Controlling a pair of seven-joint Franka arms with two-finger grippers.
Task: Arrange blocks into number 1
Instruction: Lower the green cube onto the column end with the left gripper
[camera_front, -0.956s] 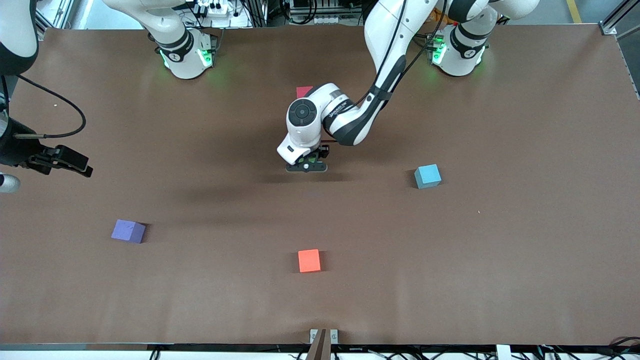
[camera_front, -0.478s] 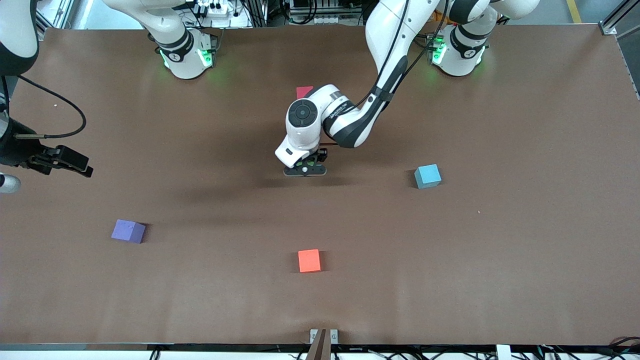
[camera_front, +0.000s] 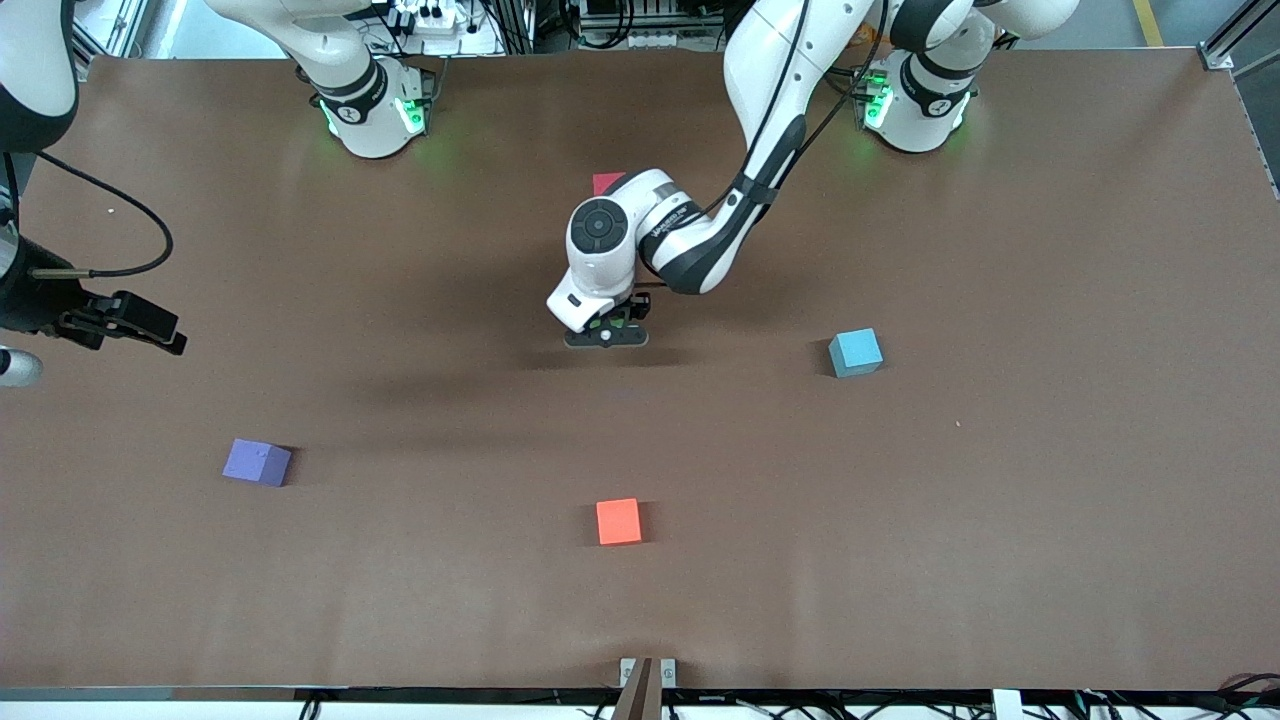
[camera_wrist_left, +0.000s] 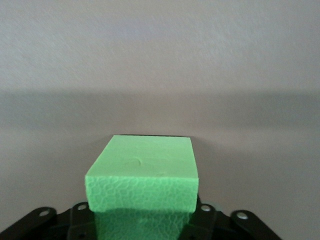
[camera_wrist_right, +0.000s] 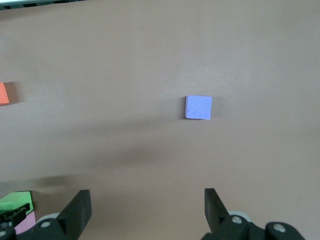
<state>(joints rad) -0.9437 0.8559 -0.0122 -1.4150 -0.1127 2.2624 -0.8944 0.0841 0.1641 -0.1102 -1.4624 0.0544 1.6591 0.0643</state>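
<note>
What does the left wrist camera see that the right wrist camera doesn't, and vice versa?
Only the left wrist view shows the green block close up, top face whole, at the left gripper. Only the right wrist view shows the purple block, an orange-red block and the open right gripper. Both show the green block and brown table.

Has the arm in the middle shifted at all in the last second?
Yes. The left gripper has edged toward the red block, away from the orange block.

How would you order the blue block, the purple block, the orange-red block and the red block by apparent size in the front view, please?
1-3. purple block, blue block, orange-red block: look alike.
4. red block: mostly hidden by the arm.
</note>
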